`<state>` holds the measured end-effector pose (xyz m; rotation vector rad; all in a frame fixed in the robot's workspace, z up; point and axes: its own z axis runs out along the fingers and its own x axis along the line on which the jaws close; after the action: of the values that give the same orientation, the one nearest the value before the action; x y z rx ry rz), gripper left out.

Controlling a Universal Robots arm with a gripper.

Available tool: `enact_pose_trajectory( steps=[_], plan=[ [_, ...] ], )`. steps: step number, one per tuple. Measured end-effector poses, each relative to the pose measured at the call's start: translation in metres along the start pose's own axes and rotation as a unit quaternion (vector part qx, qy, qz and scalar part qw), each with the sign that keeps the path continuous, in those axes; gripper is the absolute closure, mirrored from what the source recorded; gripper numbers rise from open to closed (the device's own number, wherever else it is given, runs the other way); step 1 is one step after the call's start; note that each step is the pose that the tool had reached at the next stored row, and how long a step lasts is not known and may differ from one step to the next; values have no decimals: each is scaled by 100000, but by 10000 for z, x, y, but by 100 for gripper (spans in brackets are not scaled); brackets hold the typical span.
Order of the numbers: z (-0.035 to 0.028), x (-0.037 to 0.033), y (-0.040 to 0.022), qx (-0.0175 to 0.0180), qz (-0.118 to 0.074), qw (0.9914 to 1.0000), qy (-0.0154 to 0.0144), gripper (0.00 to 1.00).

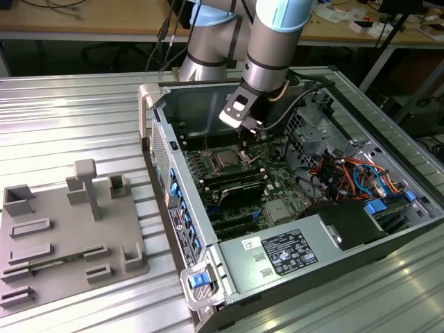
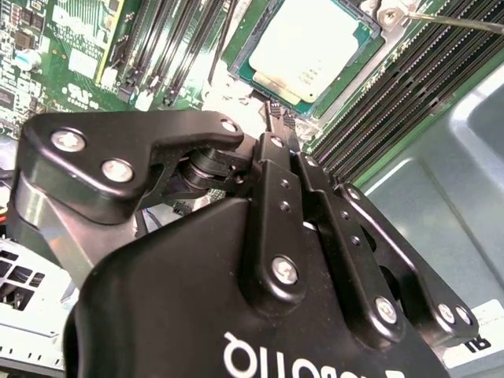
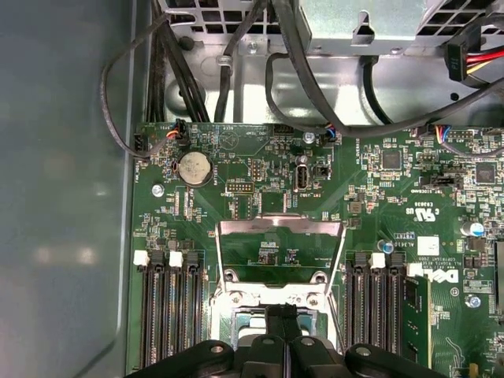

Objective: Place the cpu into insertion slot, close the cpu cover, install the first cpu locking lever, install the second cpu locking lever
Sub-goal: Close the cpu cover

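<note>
**Step 1 of 4 looks done: chip seated, cover up**

- cpu (image 2: 307, 47): lies flat and square inside the insertion slot (image 3: 236, 298). I judge placement complete.
- cpu cover (image 3: 281, 228): stands raised on its hinge at the slot's far edge, with board showing through the cut-out. Not yet closed.
- Levers: one locking lever (image 2: 453, 22) angles out from the slot's corner over the memory slots (image 2: 417, 71), not latched. I cannot make out a second.
- gripper (image 2: 277, 118): fingers pressed together, holding nothing, tips just above the slot's far edge.
- Count: 1 cpu, 1 slot, 1 cover, 1 lever seen, 2 memory banks flanking the slot.
</note>
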<state>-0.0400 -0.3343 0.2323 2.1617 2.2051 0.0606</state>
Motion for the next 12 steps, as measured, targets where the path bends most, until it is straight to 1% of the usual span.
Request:
enact_pose_trajectory(
  steps=[4,6,7,8,12],
  plan=[
    [-128,-2,8,1,1,100000,4,89],
    [-178,-2,12,-1,0,100000,4,89],
    [-230,-3,15,1,1,100000,0,89],
    [-265,-3,17,4,0,100000,-4,89],
    [-268,-3,25,3,0,100000,0,89]
  ],
)
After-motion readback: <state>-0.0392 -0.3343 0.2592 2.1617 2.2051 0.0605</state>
